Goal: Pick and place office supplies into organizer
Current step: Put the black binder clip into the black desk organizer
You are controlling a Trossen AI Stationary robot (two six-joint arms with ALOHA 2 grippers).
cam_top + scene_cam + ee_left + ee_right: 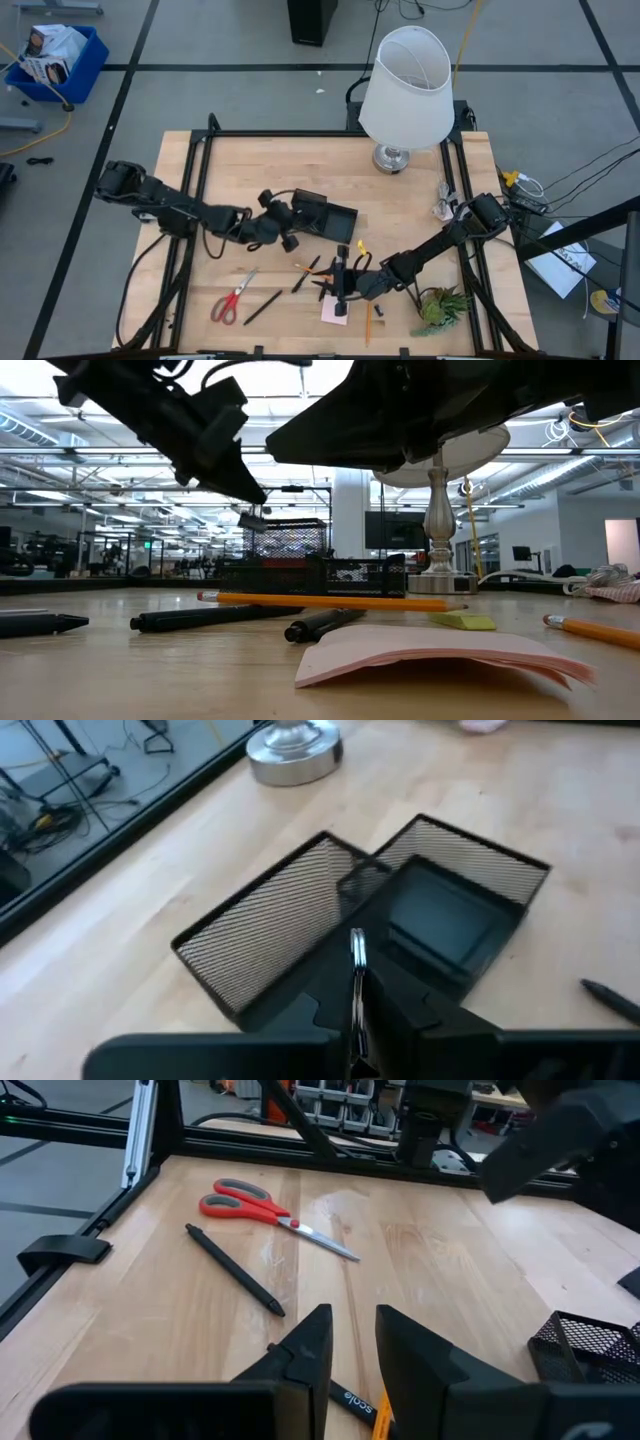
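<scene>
The left gripper (pixel 357 982), pinching a thin metallic piece just over the organizer (pixel 300 910), should release only once squarely above a compartment, while the right gripper (pixel 352 1342), jaws slightly apart, hovers above a pen (pixel 352 1402).

Red-handled scissors (pixel 262 1212), black mesh organizer (pixel 370 920), pink sticky-note pad (pixel 440 650), orange pencil (pixel 330 601), white lampshade (pixel 407 88).
</scene>
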